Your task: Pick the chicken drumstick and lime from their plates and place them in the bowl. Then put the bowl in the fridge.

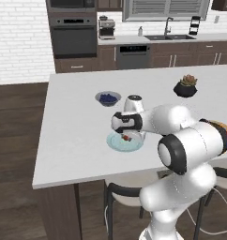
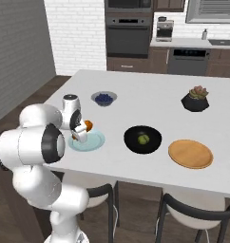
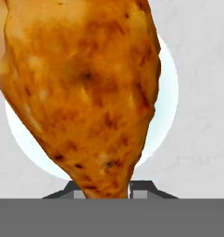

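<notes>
The chicken drumstick (image 3: 86, 92) sits between the gripper's (image 3: 107, 189) two dark finger tips, which close on its narrow lower end in the hand view; the gripper is clamped on the drumstick. From that camera the golden-brown meat covers most of the pale blue-green plate (image 3: 167, 106) beneath it, whose glossy rim shows as a crescent on either side. In the right base view the drumstick (image 2: 88, 126) shows as a small orange spot at the gripper (image 2: 81, 133), above the far edge of the blue-green plate (image 2: 95, 142); whether it still touches the plate cannot be told. In the left base view the gripper (image 1: 129, 137) points down over the same plate (image 1: 122, 145), with a small dark-red speck at its tips.

To the right of this plate in the right base view stands the glossy black bowl (image 2: 152, 133), with the lime (image 2: 143, 139) lying inside it. Further right lies the flat tan-orange wooden plate (image 2: 190, 153), bare on top. All rest on the white tabletop (image 2: 136, 104).

Farther back on the tabletop are a small grey bowl of blueberries (image 2: 104, 98) behind the blue-green plate and a black pot with a succulent (image 2: 195, 99) behind the wooden plate. Beyond the tabletop, along the back wall, are a built-in oven (image 2: 129, 35), a dishwasher (image 2: 186, 60) and a coffee machine (image 2: 164, 29) on the rear counter. Stools (image 2: 193, 213) stand at the near edge.
</notes>
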Controlling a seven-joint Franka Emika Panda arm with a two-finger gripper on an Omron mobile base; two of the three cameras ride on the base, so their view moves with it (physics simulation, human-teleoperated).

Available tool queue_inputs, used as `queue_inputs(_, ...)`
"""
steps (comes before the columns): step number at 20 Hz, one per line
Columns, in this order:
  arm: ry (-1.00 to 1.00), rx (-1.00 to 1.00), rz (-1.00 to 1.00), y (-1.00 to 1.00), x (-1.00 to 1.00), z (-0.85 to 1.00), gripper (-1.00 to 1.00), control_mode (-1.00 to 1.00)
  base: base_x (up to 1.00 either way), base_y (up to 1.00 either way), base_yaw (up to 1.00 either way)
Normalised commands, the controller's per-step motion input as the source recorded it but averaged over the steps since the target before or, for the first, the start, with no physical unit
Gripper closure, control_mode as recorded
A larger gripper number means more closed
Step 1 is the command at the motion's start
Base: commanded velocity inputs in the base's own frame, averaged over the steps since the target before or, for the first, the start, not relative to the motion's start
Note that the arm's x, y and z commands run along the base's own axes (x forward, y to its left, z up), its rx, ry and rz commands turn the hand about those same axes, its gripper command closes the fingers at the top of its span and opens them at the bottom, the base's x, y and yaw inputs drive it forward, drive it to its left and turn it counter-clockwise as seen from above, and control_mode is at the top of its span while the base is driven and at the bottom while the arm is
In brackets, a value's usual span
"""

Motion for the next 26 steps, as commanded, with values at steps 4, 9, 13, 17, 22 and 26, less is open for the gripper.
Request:
queue_inputs(4, -0.03, 0.04, -0.02, -0.57, -0.83, 1.0, 1.0, -1.0, 0.0, 0.0, 0.0)
queue_inputs(9, 0.0, 0.0, 0.0, -0.63, -0.44, 0.92, 1.0, -1.0, 0.0, 0.0, 0.0)
queue_inputs(13, 0.01, 0.0, 0.0, -0.66, -0.12, 0.62, 1.0, -1.0, 0.0, 0.0, 0.0)
queue_inputs(17, 0.08, 0.0, 0.0, -0.7, 0.07, 0.11, 1.0, -1.0, 0.0, 0.0, 0.0)
queue_inputs(22, 0.08, 0.0, 0.03, -0.67, 0.38, 0.0, 1.0, -1.0, 0.0, 0.0, 0.0)
queue_inputs(26, 0.07, 0.0, 0.01, -0.72, 0.48, 0.0, 1.0, -1.0, 0.0, 0.0, 0.0)
